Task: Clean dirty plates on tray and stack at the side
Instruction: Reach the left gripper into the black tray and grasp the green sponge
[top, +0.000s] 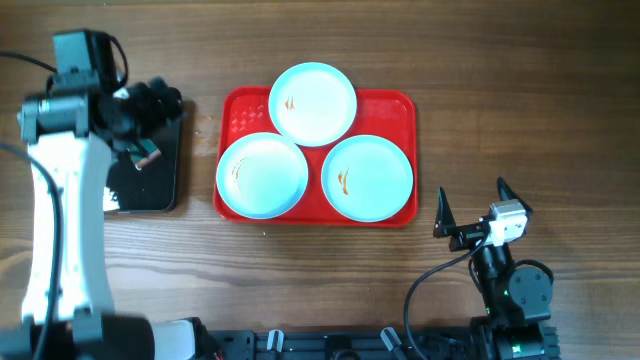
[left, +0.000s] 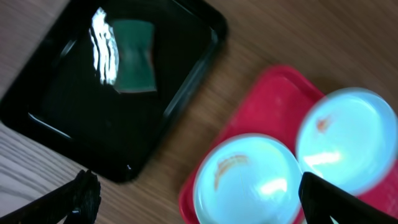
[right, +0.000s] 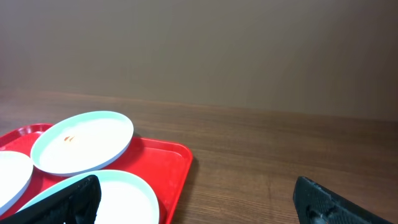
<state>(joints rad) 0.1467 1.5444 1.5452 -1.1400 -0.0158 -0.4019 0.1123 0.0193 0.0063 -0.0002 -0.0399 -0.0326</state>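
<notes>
While both claws are held released and empty, the left gripper (left: 202, 199) is shown over the black tray (top: 165, 180) at upper left of the overhead frame, the right gripper (top: 476, 207) at lower right, well apart from the red tray (top: 240, 106). Three smeared plates (top: 313, 104) are carried on that tray at centre. A wood-grain table (top: 520, 90) and a plain brown wall (right: 199, 50) are seen. The green sponge (left: 134, 59) is blurred and partly masked by glare.

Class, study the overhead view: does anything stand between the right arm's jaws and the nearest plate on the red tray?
Nothing visible does. Only wooden table and the raised rim of the red rectangular plastic tray lie between the open jaws and the pale blue round plate.
</notes>
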